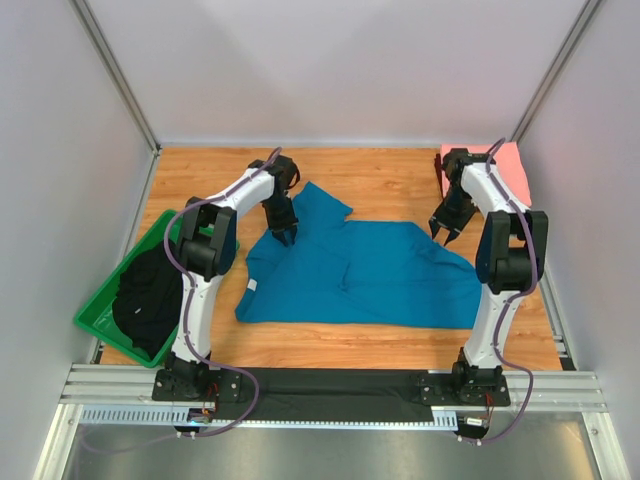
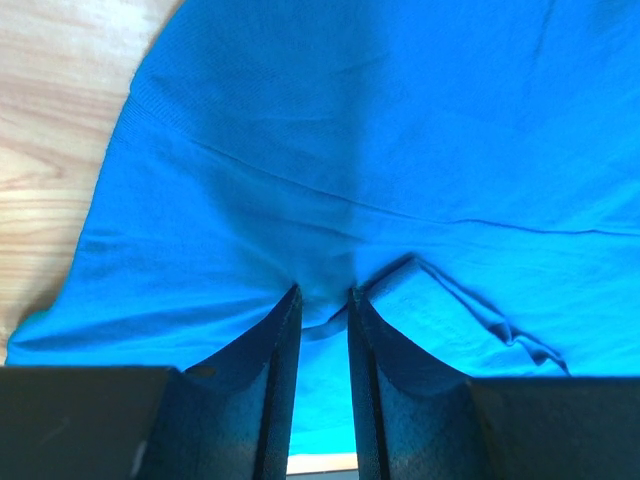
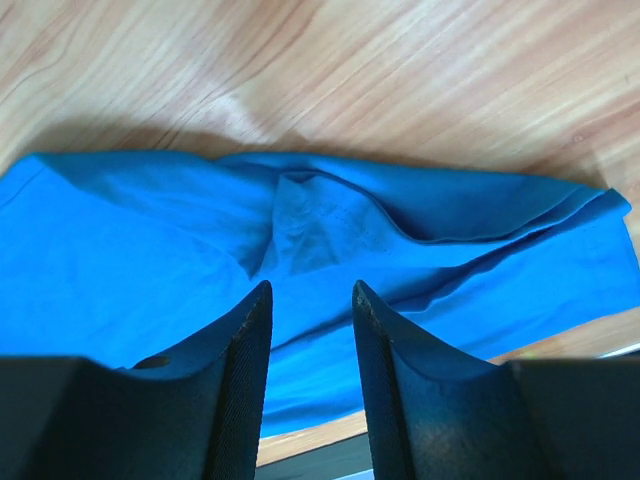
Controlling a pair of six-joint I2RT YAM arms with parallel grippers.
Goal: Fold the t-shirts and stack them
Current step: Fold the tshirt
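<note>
**Top external:** The teal-blue t-shirt (image 1: 370, 275) lies spread open and unfolded in the middle of the wood-grain counter (image 1: 390, 175). Its cloth is soft and matte with low wrinkles, 1 sleeve points to the far side, and a small white label shows at its left edge. The left fingers (image 1: 285, 234) come down on its far left part, by that sleeve. The right fingers (image 1: 443, 230) hang at its far right corner, the 2 of them visibly spread. Beyond that corner and apart from the teal-blue t-shirt, the salmon-pink t-shirt (image 1: 505, 165) sits as a flat folded rectangle. To the left of the teal-blue t-shirt, a green tray (image 1: 100, 310) with raised walls holds a heap of dark cloth (image 1: 145, 295).

**Left wrist:** The 2 black, finely grained wedge-shaped fingers stand almost together. Only a narrow slit is left between them, and a small ridge of the teal cloth lies loose at their tips. Thin creases run across the cloth near the tips. A stitched hem curves along the cloth's left edge, with pale counter beside it.

**Right wrist:** The 2 fingers stand wider apart and hold nothing. Between them lies a rumpled edge of the teal-blue t-shirt, with layers folded over and 1 puckered flap. The tips hang clear of the cloth. Glossy wood grain lies past the edge.
</note>
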